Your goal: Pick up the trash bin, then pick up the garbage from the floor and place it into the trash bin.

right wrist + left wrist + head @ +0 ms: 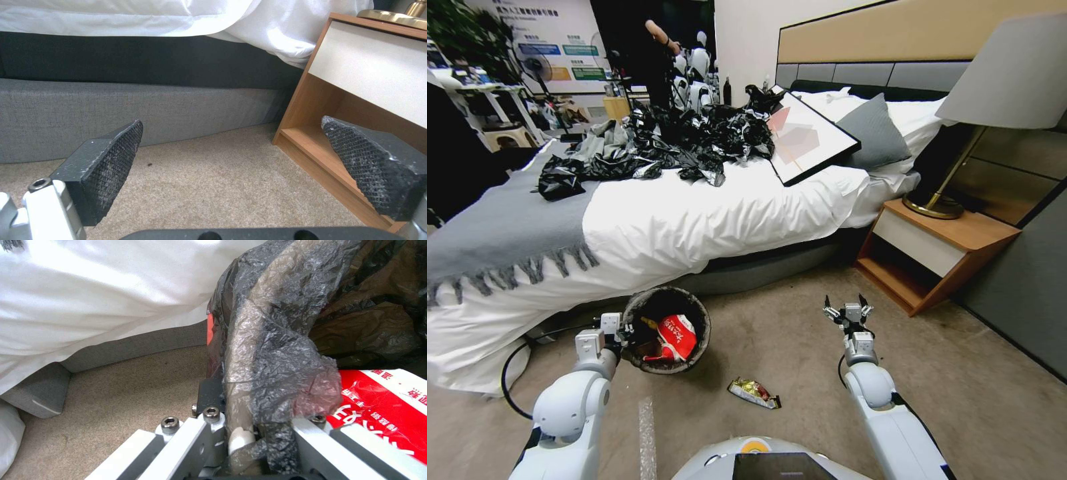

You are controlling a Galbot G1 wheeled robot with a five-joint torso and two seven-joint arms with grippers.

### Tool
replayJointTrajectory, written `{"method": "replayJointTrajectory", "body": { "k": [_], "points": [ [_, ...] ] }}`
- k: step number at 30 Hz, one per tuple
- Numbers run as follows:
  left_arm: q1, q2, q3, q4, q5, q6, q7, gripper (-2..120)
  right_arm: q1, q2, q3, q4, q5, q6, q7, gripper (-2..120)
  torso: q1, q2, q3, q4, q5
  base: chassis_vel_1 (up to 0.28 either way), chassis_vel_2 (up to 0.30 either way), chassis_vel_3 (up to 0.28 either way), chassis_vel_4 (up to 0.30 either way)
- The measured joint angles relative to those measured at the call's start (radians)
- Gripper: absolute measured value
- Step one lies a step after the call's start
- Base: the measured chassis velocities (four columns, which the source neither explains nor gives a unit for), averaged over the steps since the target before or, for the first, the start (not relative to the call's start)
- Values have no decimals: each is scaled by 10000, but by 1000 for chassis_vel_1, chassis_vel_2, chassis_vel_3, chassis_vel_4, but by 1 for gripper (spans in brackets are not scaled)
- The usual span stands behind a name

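The trash bin (694,308), lined with a crinkled black bag, hangs low beside the bed, with my left gripper (622,332) shut on its near rim (267,350). A red-and-white wrapper (678,337) lies inside it, close against the rim in the left wrist view (387,406). On the carpet between my arms lies a gold foil wrapper (753,392), a piece of the garbage. My right gripper (847,309) stands open and empty above the floor, well beyond that wrapper, facing the bed base; its black pads (113,163) are spread wide.
The bed (707,213) runs across the back with a heap of black plastic bags (694,143) and a framed picture (810,137) on it. A wooden nightstand (937,250) with a lamp stands at the right. A black cable (510,370) loops from my left arm at left.
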Motion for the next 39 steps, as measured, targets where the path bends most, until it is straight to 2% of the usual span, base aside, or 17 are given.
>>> {"method": "replayJointTrajectory", "body": {
  "k": [39],
  "points": [
    [-55, -84, 9, 21, -37, 0, -48, 0, 28, -19, -17, -99, -88, 7, 10, 100, 0, 0, 0, -1, 1, 8, -6, -7, 7]
  ]
}}
